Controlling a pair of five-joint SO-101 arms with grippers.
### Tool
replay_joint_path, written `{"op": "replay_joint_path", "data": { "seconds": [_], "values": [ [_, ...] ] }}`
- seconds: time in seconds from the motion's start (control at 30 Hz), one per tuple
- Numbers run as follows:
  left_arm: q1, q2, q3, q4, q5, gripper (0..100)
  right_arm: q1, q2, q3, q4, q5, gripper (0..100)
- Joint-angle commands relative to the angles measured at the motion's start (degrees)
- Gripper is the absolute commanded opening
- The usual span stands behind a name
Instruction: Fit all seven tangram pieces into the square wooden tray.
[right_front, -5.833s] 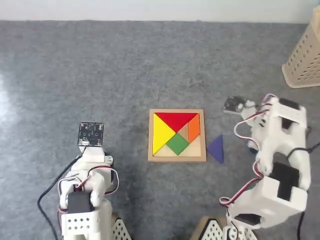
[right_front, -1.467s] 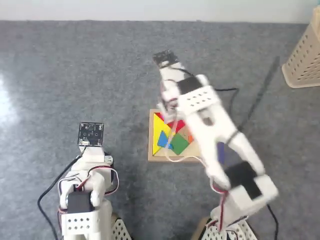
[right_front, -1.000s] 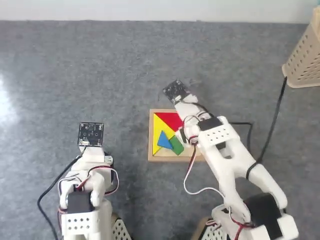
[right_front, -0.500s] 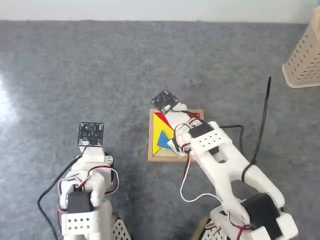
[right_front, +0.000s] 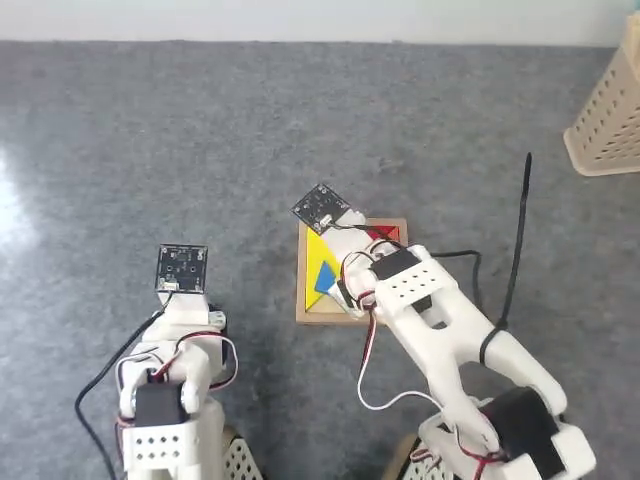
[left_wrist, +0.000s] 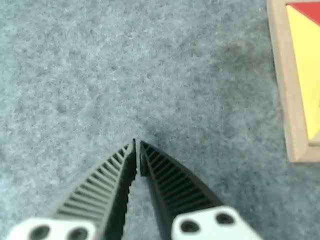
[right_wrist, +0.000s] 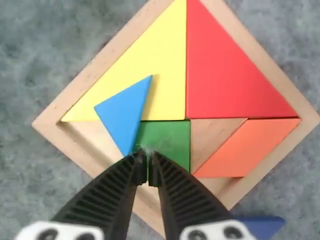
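square wooden tray (right_wrist: 94, 75): laid flat on the grey-covered bench (right_front: 200, 130), ahead of and between the two arm bases; in the high view it is partly covered by the right arm (right_front: 430, 300).
yellow triangle (right_wrist: 150, 75): large; seated in the tray, edge to edge with the red triangle.
red triangle (right_wrist: 225, 75): large; seated in the tray.
green square (right_wrist: 167, 145): seated at the tray centre, touching the yellow triangle.
orange parallelogram (right_wrist: 245, 147): seated along one rim, touching the red triangle.
blue triangle (right_wrist: 125, 112): small; inside the tray but laid askew, with two tips overlapping the yellow triangle and the third over bare tray floor.
violet triangle (right_wrist: 257, 225): laid on the bench outside the tray, just beside a rim.
left gripper (left_wrist: 137, 145): the fingers are closed tip to tip with nothing gripped; it is held low over the bench, near one rim of the tray.
right gripper (right_wrist: 146, 159): the fingers are closed with nothing gripped; the tips are positioned over the tray, where a corner of the blue triangle meets the green square.
basket (right_front: 610, 110): placed at a far corner of the bench, well apart from the tray.
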Motion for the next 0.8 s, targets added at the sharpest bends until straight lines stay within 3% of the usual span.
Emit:
{"op": "replay_joint_path", "data": {
  "seconds": [0.0, 0.77],
  "values": [
    [0.26, -0.97, -0.66, 0.26, 0.44, 1, -1.27, -2.77, 0.18, 0.13, -0.26, 0.6],
    [0.26, -0.97, -0.66, 0.26, 0.44, 1, -7.43, -2.68, 0.00, -2.24, -4.84, 0.6]
  ]
}}
